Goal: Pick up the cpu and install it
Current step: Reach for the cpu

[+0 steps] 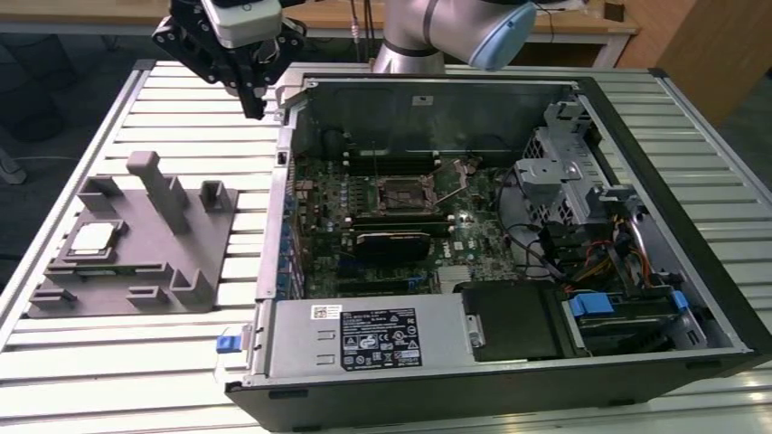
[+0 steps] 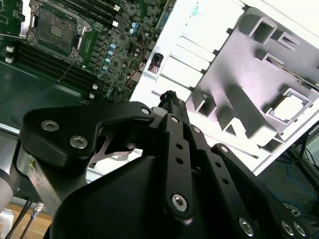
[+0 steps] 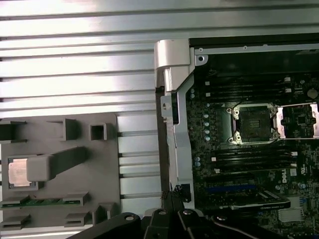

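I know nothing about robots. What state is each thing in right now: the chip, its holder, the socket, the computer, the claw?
Cpu: lying flat in a tray recess, not picked up.
Tray: flat on the table, beside the case.
Socket: open, empty.
Case: on its side, side panel off.
Gripper: jaws shut, holding nothing, above the table between tray and case.

**Cpu lying in tray recess**

The cpu (image 1: 94, 238), a small square chip with a pale silvery top and darker rim, is lying flat in a square recess near the grey tray's (image 1: 181, 276) edge, on the exterior view's left.
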Robot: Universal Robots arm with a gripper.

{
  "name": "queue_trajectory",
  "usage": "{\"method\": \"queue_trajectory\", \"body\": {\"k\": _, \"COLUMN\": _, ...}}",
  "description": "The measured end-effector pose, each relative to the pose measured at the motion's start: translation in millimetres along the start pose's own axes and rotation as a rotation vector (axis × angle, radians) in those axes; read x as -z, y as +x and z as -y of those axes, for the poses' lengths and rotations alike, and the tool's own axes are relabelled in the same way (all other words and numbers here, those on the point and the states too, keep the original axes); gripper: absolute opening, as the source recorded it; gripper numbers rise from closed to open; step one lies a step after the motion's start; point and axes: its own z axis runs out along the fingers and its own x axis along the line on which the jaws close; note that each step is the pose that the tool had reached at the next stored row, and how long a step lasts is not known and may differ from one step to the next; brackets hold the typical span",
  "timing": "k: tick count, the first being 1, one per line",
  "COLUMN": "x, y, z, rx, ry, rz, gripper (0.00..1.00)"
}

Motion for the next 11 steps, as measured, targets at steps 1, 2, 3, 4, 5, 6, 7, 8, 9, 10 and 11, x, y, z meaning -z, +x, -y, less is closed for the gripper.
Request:
{"method": "queue_trajectory", "body": {"k": 1, "x": 0.0, "y": 0.9, "z": 0.1, "rx": 0.000, "ry": 0.0000, "rz": 0.0000, "gripper": 0.11}}
{"method": "queue_trajectory", "body": {"k": 2, "x": 0.1, "y": 1.8, "z": 0.1, "rx": 0.000, "ry": 0.0000, "rz": -0.0001, "gripper": 0.11}}
{"method": "queue_trajectory", "body": {"k": 3, "x": 0.1, "y": 2.6, "z": 0.2, "rx": 0.000, "ry": 0.0000, "rz": 0.0000, "gripper": 0.11}}
{"method": "queue_trajectory", "body": {"k": 4, "x": 0.1, "y": 3.5, "z": 0.2, "rx": 0.000, "ry": 0.0000, "rz": 0.0000, "gripper": 0.11}}
{"method": "queue_trajectory", "body": {"k": 5, "x": 0.2, "y": 4.3, "z": 0.3, "rx": 0.000, "ry": 0.0000, "rz": -0.0001, "gripper": 0.11}}
{"method": "queue_trajectory", "body": {"k": 6, "x": 0.1, "y": 5.2, "z": 0.4, "rx": 0.000, "ry": 0.0000, "rz": 0.0000, "gripper": 0.11}}
{"method": "queue_trajectory", "body": {"k": 7, "x": 0.2, "y": 6.1, "z": 0.5, "rx": 0.000, "ry": 0.0000, "rz": 0.0000, "gripper": 0.11}}
{"method": "queue_trajectory", "body": {"k": 8, "x": 0.2, "y": 7.1, "z": 0.5, "rx": 0.000, "ry": 0.0000, "rz": 0.0000, "gripper": 0.11}}
{"method": "queue_trajectory", "body": {"k": 9, "x": 0.2, "y": 8.1, "z": 0.6, "rx": 0.000, "ry": 0.0000, "rz": 0.0000, "gripper": 0.11}}
{"method": "queue_trajectory", "body": {"k": 10, "x": 0.3, "y": 9.2, "z": 0.7, "rx": 0.000, "ry": 0.0001, "rz": 0.0000, "gripper": 0.11}}
{"method": "queue_trajectory", "body": {"k": 11, "x": 0.3, "y": 10.2, "z": 0.8, "rx": 0.000, "ry": 0.0000, "rz": 0.0000, "gripper": 0.11}}
